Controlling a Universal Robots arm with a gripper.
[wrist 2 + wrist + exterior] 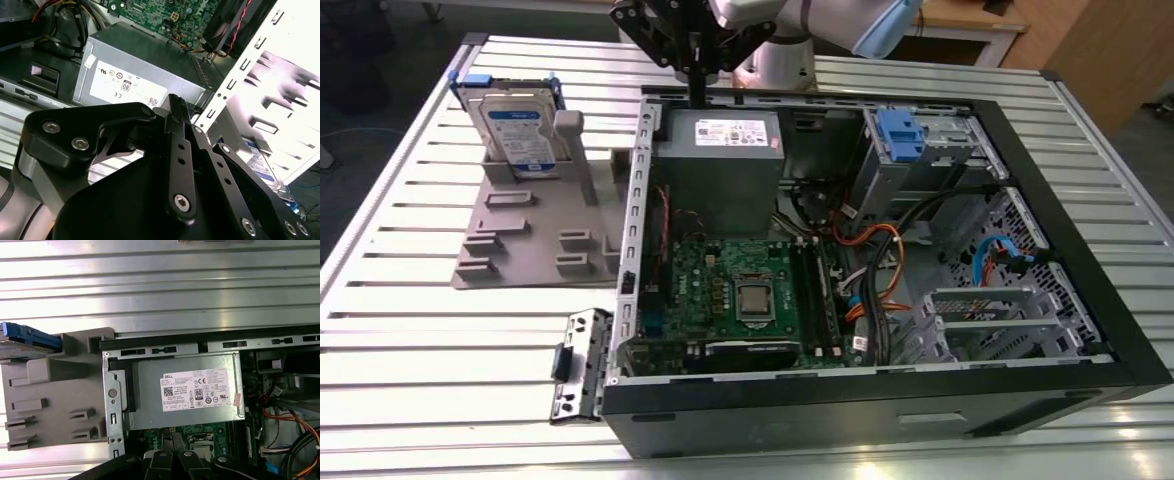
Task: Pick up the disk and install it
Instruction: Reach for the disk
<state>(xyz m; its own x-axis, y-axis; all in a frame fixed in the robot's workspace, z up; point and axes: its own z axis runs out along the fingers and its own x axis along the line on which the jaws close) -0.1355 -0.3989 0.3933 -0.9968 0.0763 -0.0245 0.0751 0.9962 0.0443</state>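
disk [520,125] stands upright in the grey holder [534,235] on the surface [400,340], just beside the open computer case [854,425]. end effector [700,98] hangs above the power supply [720,165], fingers pressed together, empty. a good grasp likely needs them spread and centred over the blue frame.

Robotics lab or workshop: an opened computer case [854,420] lies on a slotted aluminium counter [400,330] beside a grey moulded fixture [520,240]. A robot arm [774,20] stands at the far edge, with wooden furniture [1081,40] beyond.
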